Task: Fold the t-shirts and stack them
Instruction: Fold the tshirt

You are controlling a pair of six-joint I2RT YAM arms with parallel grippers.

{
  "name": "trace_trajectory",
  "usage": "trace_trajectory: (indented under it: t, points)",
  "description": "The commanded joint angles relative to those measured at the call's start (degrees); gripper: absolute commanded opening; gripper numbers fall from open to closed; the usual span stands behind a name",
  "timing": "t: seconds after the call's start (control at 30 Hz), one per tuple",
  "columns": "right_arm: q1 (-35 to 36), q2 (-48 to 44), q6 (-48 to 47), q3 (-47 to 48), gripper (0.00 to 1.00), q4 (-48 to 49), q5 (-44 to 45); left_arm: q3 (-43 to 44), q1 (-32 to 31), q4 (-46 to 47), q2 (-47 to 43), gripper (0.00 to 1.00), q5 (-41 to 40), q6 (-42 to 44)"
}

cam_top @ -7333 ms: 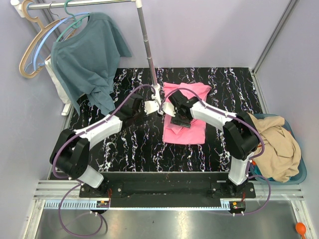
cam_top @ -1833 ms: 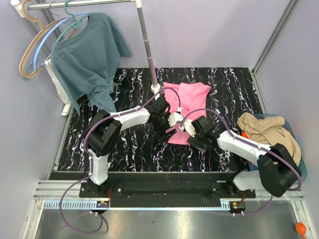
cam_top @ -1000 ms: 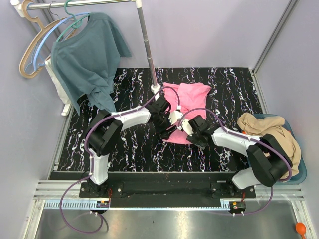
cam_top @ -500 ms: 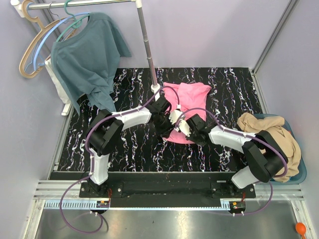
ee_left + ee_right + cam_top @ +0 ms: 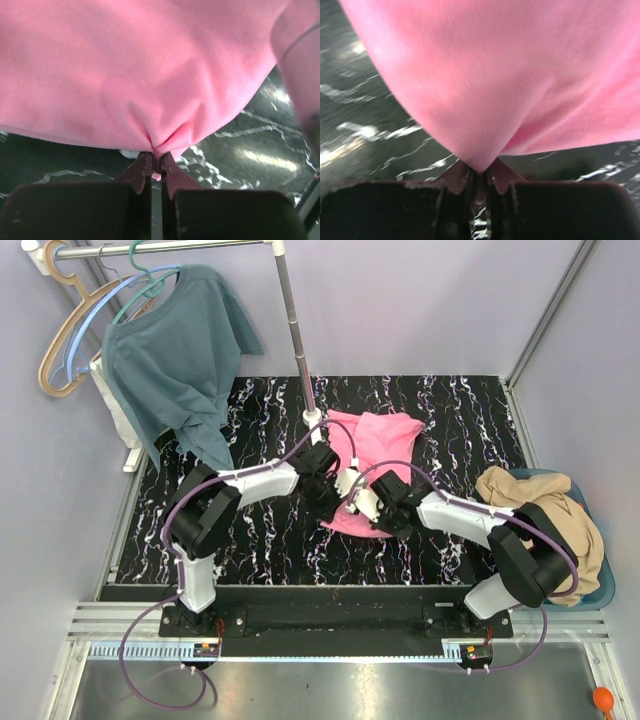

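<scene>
Left gripper (image 5: 156, 157): jaws pinched tight on a small pucker at the near edge of the bright pink t-shirt (image 5: 150, 65); right gripper (image 5: 479, 176): likewise clamped on a fold of that edge, just beside the left. The shirt lies mid-way across the black marbled table (image 5: 250, 540); 1 tan-beige t-shirt (image 5: 545, 525) is heaped well apart in the blue basket (image 5: 606, 585). Step judged: start of the pink shirt's fold; the next move probably calls for both grips moving together and dragging the edge evenly toward the near side.
</scene>
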Motion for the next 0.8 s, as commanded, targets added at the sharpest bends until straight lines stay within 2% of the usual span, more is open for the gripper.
trace_trajectory:
  t: [0.0,0.4,0.5,0.77]
  points:
    - [0.53,-3.94,4.62,2.71,0.00,-2.05,-3.94,-5.78,-3.52,-11.86,-4.07,0.00,1.00,5.57]
    - [13.01,-10.18,8.13,6.31,0.00,-13.65,-3.86,-12.45,-5.72,-18.80,-12.25,0.00,-2.16,8.38]
    - [13.81,-11.85,9.19,9.29,0.00,-14.88,-2.02,-12.81,-5.81,-18.80,-15.58,0.00,-3.13,8.38]
    - [13.81,-16.69,7.00,13.34,0.00,-16.03,5.71,-5.71,-5.55,-18.36,-21.66,0.00,-6.82,9.18]
